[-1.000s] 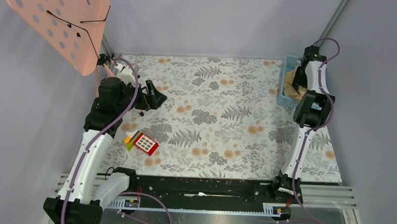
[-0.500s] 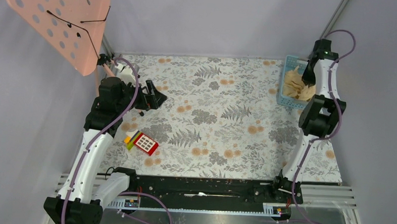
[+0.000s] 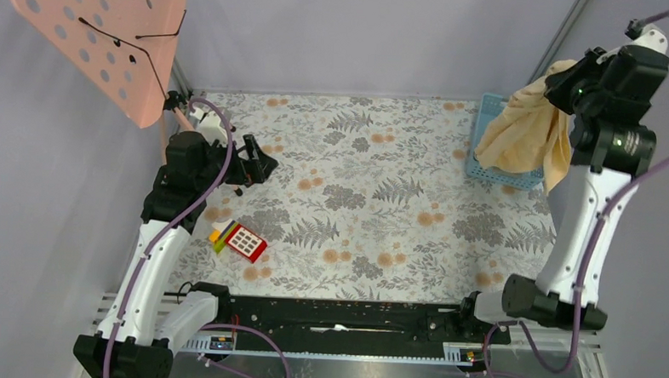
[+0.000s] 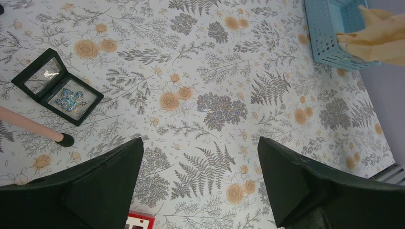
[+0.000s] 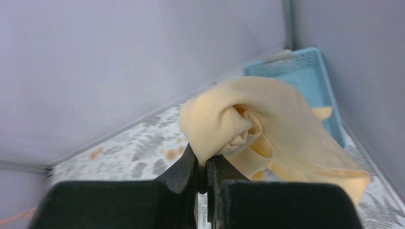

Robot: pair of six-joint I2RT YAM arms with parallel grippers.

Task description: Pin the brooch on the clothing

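The clothing [image 3: 525,129], a pale yellow bunched shirt, hangs in the air above the blue basket [image 3: 495,172] at the far right. My right gripper [image 5: 205,164] is shut on a fold of the clothing [image 5: 277,119], raised high near the right wall. The brooch [image 4: 70,98], small and silvery blue, lies in an open black case [image 4: 54,87] on the floral cloth, up and left in the left wrist view. My left gripper [image 4: 199,143] hovers open over the cloth, well apart from the case, with nothing between its fingers. In the top view, the left gripper [image 3: 260,160] is at the left.
A red keypad toy [image 3: 245,241] with coloured sticks lies near the left arm. A pink perforated stand [image 3: 99,34] leans at the back left; its leg [image 4: 28,126] ends in a black foot beside the case. Grey walls enclose the table.
My right gripper closed on the clothing in the basket and rose high, lifting it out. The left arm has barely moved.
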